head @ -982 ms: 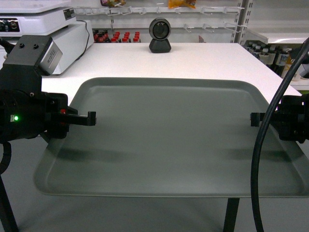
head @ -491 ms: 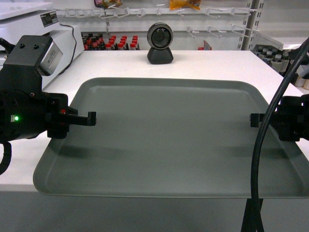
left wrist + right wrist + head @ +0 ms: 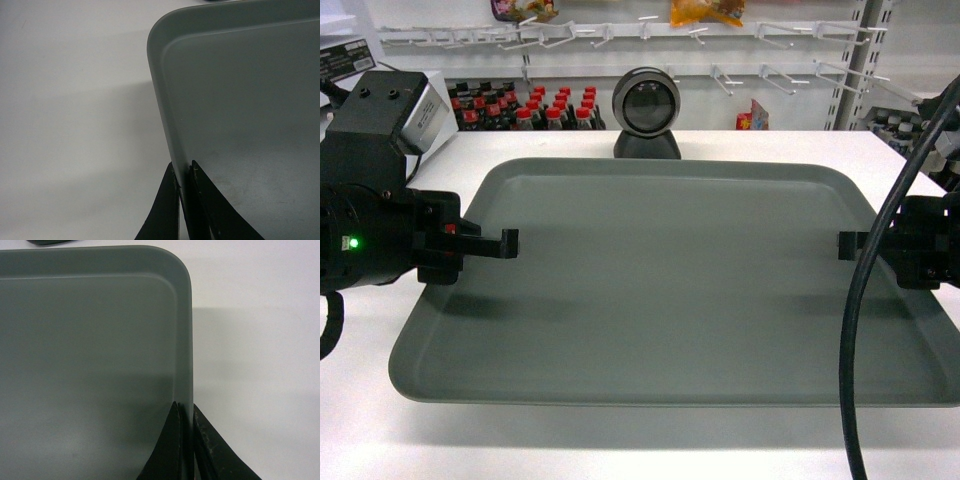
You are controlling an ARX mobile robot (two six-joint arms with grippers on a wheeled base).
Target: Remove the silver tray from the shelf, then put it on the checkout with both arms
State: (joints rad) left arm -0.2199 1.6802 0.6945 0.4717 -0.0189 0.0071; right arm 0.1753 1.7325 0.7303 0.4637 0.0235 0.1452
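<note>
Left wrist view, left gripper [image 3: 183, 181]: jaws are pressing together on the left rim of the silver tray [image 3: 250, 125], one jaw lying outside the raised lip and one inside.
Right wrist view, right gripper [image 3: 186, 421]: jaws are pinching the right rim of the same tray in the same manner, one jaw either side of the lip.
Reason for the hold: the tray is spanning wider than both grippers together, so each arm is taking one short side; the opposed grips are keeping it level, judging by the head view.
Head view, grip points: left gripper [image 3: 505, 243] and right gripper [image 3: 850, 245] are sitting roughly midway along the two short sides, facing each other across the tray floor.
Tray position: silver tray [image 3: 670, 280] is lying over the white checkout [image 3: 620, 445], its far edge just in front of the barcode scanner [image 3: 646, 112]. A shadow is showing on the counter beside each rim; whether the underside is touching the counter cannot be told.
Tray contents: nothing is lying in it; the grey floor is showing bare from rim to rim.
Task standing: judged late, with lowering and release remaining.
Background: hooked display rails and red-capped bottles [image 3: 535, 110] are standing behind the counter.
</note>
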